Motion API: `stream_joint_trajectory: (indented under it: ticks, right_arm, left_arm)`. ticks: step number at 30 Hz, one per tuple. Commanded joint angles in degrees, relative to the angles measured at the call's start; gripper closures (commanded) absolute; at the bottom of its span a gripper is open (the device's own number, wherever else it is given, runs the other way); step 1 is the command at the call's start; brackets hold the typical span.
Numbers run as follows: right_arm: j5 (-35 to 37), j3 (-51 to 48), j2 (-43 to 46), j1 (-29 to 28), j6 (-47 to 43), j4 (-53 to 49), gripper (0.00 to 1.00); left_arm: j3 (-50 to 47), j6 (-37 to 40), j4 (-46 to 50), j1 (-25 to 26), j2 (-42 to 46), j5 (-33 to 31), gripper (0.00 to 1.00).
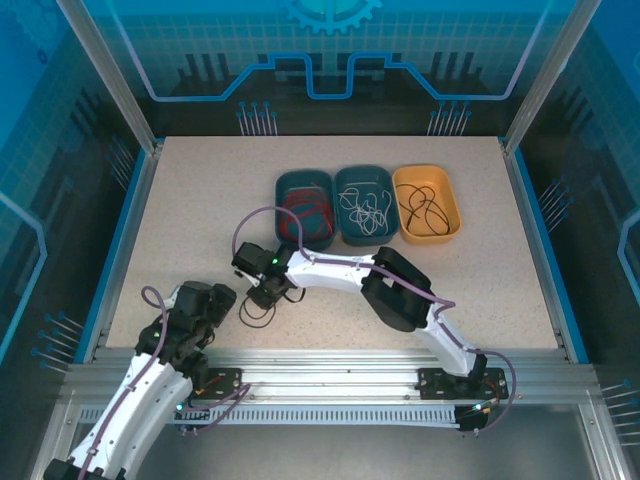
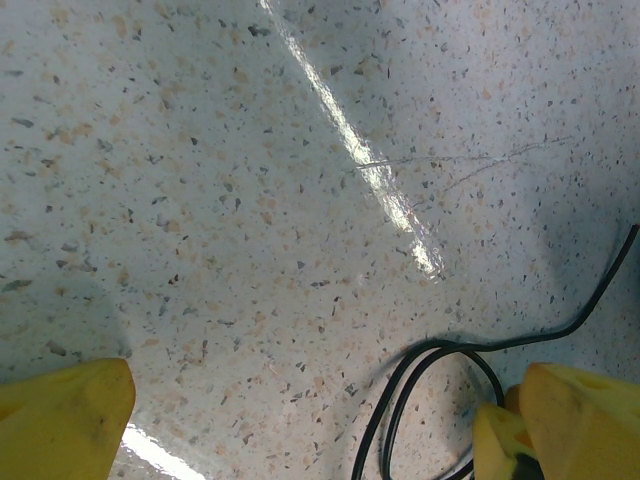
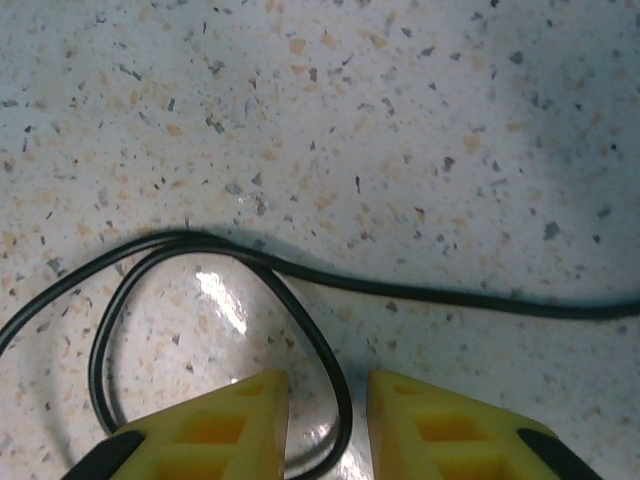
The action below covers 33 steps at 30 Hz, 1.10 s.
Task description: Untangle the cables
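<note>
Lower left of the top view: left jaws hang low over the table (image 1: 180, 200). In the left wrist view the yellow fingers (image 2: 60, 420) sit at the two bottom corners, spread wide with nothing between them. Just right of them a loose black cable (image 1: 256, 314) lies on the bare surface. It shows in the left wrist view as a doubled strand (image 2: 480, 347) curling in close to the lower-right finger, though I cannot tell if it touches. Right arm reaches across to the same spot. In the right wrist view its fingers (image 3: 215, 430) are only narrowly parted, and one loop of the cable (image 3: 420, 293) runs down through the gap. The jaws straddle it and have not closed on it, as far as I can judge. Further right, upper centre: teal tray (image 1: 283, 185) with red cables (image 1: 305, 212), second teal tray (image 1: 341, 180) with white cables (image 1: 365, 205), orange tray (image 1: 452, 195) with black cables (image 1: 425, 208). Handling, my judgement: the wire is thin, light and limp, with some springy curl. It should drag and slide easily on this smooth top and may slip from a loose pinch. Best hold looks like the single loop between the right fingers, or the plain straight run, not where strands cross.
</note>
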<state>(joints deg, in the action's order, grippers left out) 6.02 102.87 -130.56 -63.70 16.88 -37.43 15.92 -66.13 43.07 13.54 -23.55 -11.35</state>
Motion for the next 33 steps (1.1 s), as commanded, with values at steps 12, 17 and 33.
stream_joint_trajectory:
  ticks: [12,17,33]
  right_arm:
    - [1.3,-0.6,-1.6,-0.5,-0.5,-3.9,1.00]
    - [-1.5,-3.8,1.4,1.5,1.8,-0.2,1.00]
    - [-2.5,-9.0,7.5,4.5,5.1,4.9,1.00]
  left_arm:
    - [-0.9,-0.2,0.0,-0.5,0.6,-0.5,0.01]
    - [-0.4,1.5,-1.1,-0.5,0.4,0.8,0.01]
    - [-0.3,8.7,-18.9,0.1,-13.2,18.5,0.30]
